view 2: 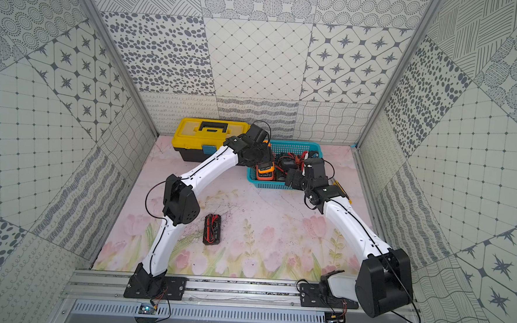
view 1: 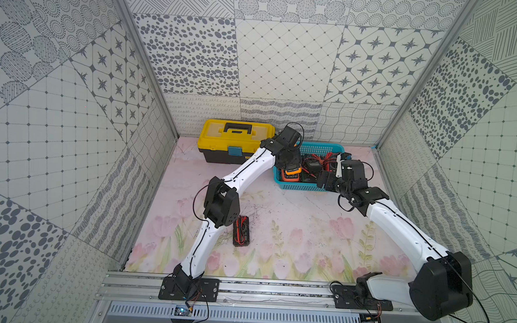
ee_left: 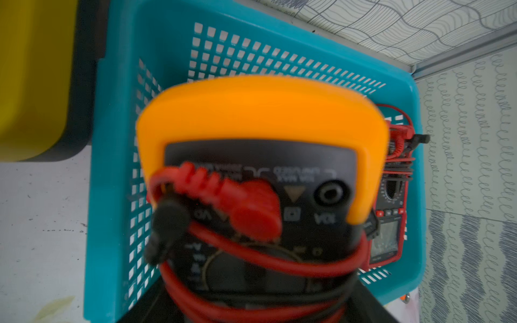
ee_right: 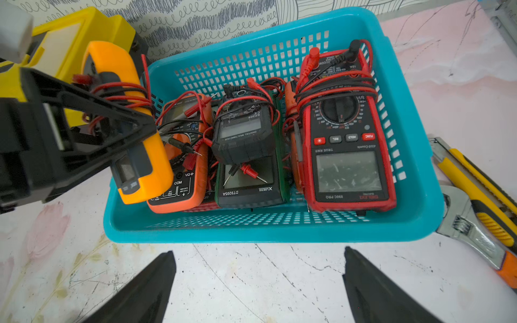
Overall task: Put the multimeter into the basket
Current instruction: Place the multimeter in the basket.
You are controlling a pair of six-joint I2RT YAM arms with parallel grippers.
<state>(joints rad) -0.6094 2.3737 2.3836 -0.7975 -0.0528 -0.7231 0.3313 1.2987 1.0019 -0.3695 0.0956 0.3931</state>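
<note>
Toward the far right corner of the tabletop (view 1: 293, 225) stood the basket (ee_right: 251, 232), seen in both top views (view 1: 298, 187) (view 2: 268, 185). The toolbox (view 1: 222, 133) sat against the far edge, just beside the basket's left end.

1. Left gripper (ee_right: 131, 123): the fingers (ee_right: 140, 123) were partly closed across the body of the multimeter (ee_right: 152, 173) and gripped it over its wound red and black leads. The left wrist view showed the plug end of the multimeter (ee_left: 260, 112) up close, blurred.
2. Multimeter position: it was held tilted above the left end of the basket, over the near left corner of the basket's interior (view 1: 293, 171). Its lower end overlapped an orange meter (ee_right: 181, 195) lying inside (contact between the two could not be determined).
3. Right gripper (ee_right: 258, 251): the fingers (ee_right: 156, 279) were spread fully apart and held nothing. It hung over bare tabletop just beside the basket's near wall.
4. Basket contents: besides the orange meter, a green-edged meter (ee_right: 249, 181) with a small black meter (ee_right: 243, 134) on top, and a red meter (ee_right: 349, 156) at the right end.
5. Other items: a black meter (view 1: 241, 230) lay flat on the tabletop beside the left arm's elbow, well apart from the basket. A utility knife (ee_right: 475, 179) and a wrench (ee_right: 470, 223) lay just beside the basket's right end.
</note>
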